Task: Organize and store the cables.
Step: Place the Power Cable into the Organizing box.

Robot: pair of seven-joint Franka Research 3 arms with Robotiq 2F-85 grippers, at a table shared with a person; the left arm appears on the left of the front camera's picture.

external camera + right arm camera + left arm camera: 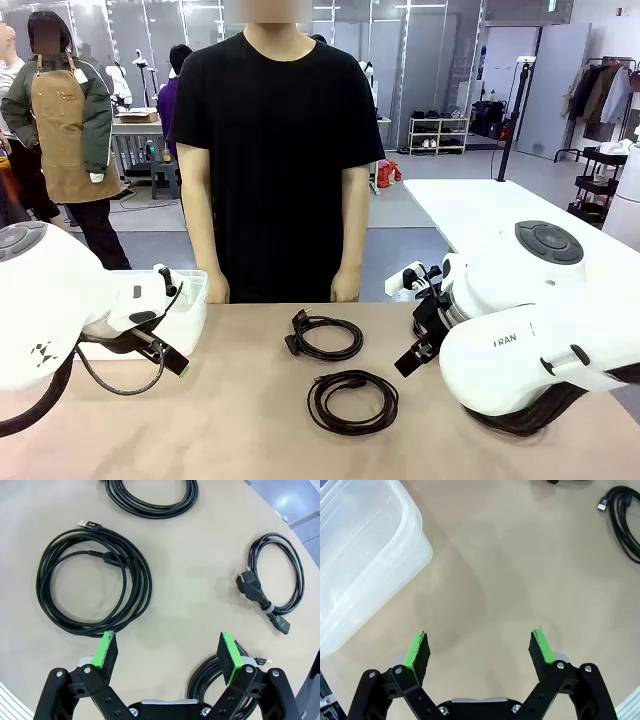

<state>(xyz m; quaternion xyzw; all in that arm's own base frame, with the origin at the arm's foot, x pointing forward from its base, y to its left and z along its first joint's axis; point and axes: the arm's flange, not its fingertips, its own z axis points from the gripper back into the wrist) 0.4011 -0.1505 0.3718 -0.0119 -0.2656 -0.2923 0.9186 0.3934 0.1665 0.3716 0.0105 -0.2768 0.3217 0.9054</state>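
Note:
Two black cable coils lie mid-table: one with a chunky plug farther off and one nearer me. In the right wrist view, several coils lie on the tan table: a large one, one at the top edge, one with a chunky plug, and one partly behind my finger. My right gripper hangs open above the table, holding nothing. My left gripper is open and empty over bare table, with part of a cable far off.
A translucent white plastic bin stands at the table's left, beside my left gripper. A person in a black shirt stands at the far edge, hands down. Another white table sits behind on the right.

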